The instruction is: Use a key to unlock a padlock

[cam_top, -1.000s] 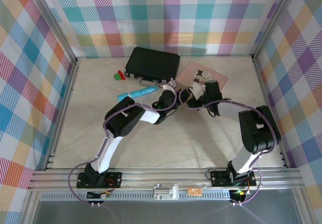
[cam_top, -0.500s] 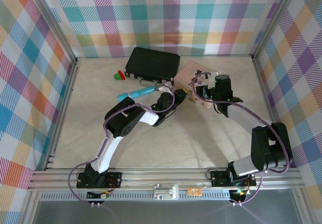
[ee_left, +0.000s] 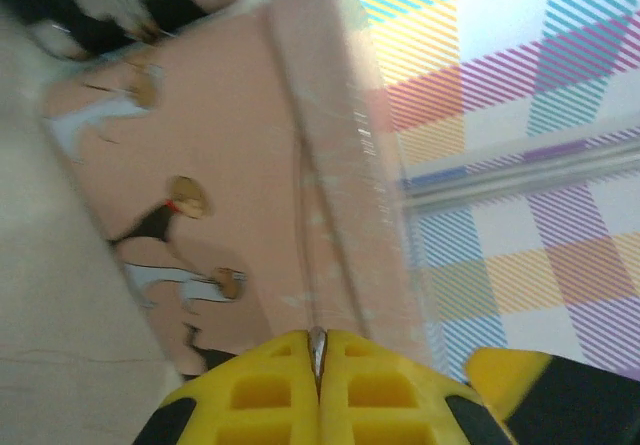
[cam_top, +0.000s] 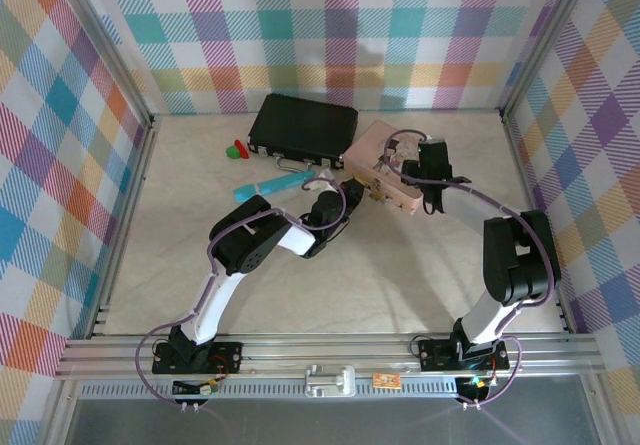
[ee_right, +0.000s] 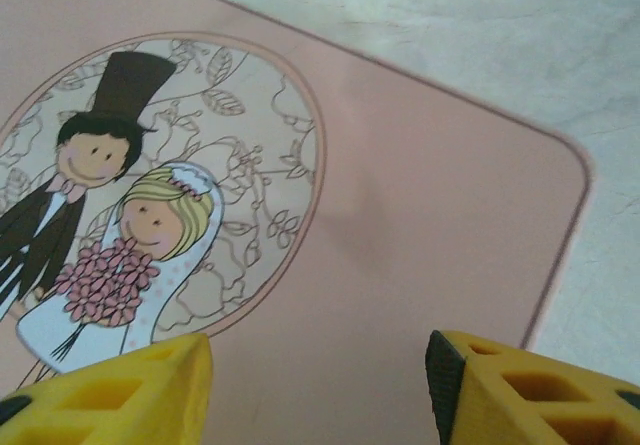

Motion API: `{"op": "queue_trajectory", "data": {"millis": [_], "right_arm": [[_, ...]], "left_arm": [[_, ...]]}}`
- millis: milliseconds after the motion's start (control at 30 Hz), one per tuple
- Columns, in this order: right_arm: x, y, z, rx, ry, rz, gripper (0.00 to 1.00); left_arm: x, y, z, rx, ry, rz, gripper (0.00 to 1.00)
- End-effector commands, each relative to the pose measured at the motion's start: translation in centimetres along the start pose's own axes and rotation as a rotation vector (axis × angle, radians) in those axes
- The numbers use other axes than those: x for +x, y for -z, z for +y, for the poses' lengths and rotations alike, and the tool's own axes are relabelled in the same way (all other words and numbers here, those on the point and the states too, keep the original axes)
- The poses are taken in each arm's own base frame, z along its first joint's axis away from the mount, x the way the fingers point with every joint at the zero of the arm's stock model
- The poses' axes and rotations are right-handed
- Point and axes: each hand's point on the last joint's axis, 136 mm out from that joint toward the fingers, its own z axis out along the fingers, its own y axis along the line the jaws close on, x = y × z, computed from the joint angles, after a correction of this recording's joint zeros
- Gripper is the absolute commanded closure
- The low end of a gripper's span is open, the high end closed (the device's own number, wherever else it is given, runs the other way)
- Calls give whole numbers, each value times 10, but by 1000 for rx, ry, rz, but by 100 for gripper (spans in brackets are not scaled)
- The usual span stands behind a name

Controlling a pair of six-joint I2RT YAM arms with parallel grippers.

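Pink tin (ee_right: 400,165) lies beneath my right gripper (ee_right: 320,370), jaws apart; my left gripper (ee_left: 318,360), clamped on a slim key (ee_left: 316,342), faces the tin's side. Black case (cam_top: 303,127) behind.

- Key (ee_left: 316,345): look at the bottom centre of the left wrist view. You'll see a slim, dull metal sliver standing edge-on. It is pinched in the left gripper (ee_left: 318,367), whose yellow jaws are pressed together on it. Only its tip pokes out above them.
- Padlock (cam_top: 378,194): in the top view, look just right of centre for a tiny brass-gold speck. It lies just beside the lower edge of the pink tin (cam_top: 368,148). It is too small for you to tell how its shackle stands.
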Motion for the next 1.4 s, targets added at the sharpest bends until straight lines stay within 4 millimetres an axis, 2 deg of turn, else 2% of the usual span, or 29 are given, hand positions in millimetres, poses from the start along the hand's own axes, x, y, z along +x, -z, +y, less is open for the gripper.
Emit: {"op": "queue_trajectory", "data": {"millis": [0, 100, 267, 467, 600, 733, 767, 867, 900, 933, 1167, 1367], "right_arm": [[14, -1, -21, 105, -23, 83, 40], [24, 2, -31, 137, -26, 132, 40], [32, 10, -46, 176, -33, 152, 39], [41, 18, -74, 197, -99, 159, 39], [28, 27, -63, 106, -55, 100, 39], [5, 54, -54, 38, -15, 3, 37], [0, 62, -54, 27, -8, -27, 36], [-3, 82, -49, -26, 4, -95, 21], [-1, 89, -46, -50, 6, -113, 10], [2, 93, -45, -65, 6, -124, 1], [40, 90, -33, -165, 79, -123, 1], [38, 90, -29, -195, 140, -237, 1]], "left_arm": [[-22, 13, 3, -17, 28, -101, 100], [-28, 19, -2, 3, 36, -123, 100], [-27, 21, -16, 50, 46, -103, 100], [-32, 44, -25, 40, 1, -59, 100], [-35, 58, -32, 36, -11, 12, 100], [-27, 72, -42, -5, -66, 135, 100], [-24, 76, -44, -22, -88, 165, 100], [-16, 90, -46, -87, -171, 261, 100], [-13, 95, -50, -102, -200, 296, 100], [-7, 100, -48, -138, -232, 347, 100], [16, 128, -32, -341, -475, 597, 100], [29, 130, -1, -466, -554, 703, 100]]}}
